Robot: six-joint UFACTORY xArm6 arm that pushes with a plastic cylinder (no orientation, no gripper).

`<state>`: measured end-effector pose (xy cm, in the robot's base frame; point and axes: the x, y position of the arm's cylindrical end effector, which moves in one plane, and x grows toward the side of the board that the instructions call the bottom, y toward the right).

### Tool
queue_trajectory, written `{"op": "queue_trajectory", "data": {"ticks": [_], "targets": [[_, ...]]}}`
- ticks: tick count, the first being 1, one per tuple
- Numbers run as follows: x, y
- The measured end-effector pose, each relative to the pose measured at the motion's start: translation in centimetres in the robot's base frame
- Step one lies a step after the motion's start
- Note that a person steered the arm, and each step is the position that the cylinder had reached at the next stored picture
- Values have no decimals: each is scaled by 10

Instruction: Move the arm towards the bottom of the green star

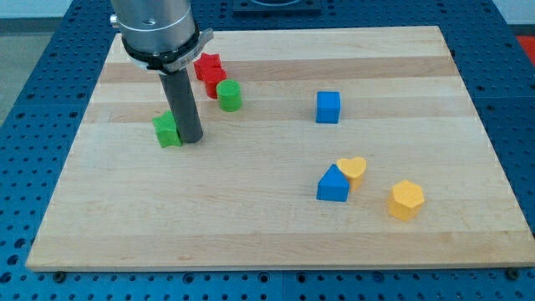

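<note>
Arm: a grey cylindrical housing enters from the top edge of the scene, left of centre, and ends in a straight dark rod.
My tip [190,139]: the rod's lower end rests on the tabletop, immediately to the right of the green star and apparently touching its right side.
Pincer: the arm carries none, only the rod, so no spread or pressed state can be told.
Green star [168,130]: lies in the left part of the tabletop at about mid-depth; its star outline is only partly readable, since the rod crowds its right edge.
Green cylinder [229,95]: stands farther back and to the right of my tip, apart from the star.
Red block [209,70]: sits just behind and left of the green cylinder, close beside it; its exact shape is partly hidden by the arm housing.
Blue cube [328,107]: stands alone right of centre.
Blue block [333,185]: a wedge-like piece in the near right area.
Yellow heart [353,170]: touches the blue block's far right corner.
Yellow hexagon [406,200]: lies right of that pair, separate.
Tabletop [251,226]: pale wooden board.
</note>
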<state>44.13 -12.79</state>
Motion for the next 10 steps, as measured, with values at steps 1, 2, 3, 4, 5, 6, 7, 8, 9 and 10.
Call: {"op": "queue_trajectory", "data": {"ticks": [1, 2, 3, 4, 5, 6, 7, 8, 9, 10], "targets": [[28, -4], [59, -14], [88, -40], [104, -70], [104, -79], [101, -78], [97, -59], [89, -34], [64, -27], [40, -36]]}}
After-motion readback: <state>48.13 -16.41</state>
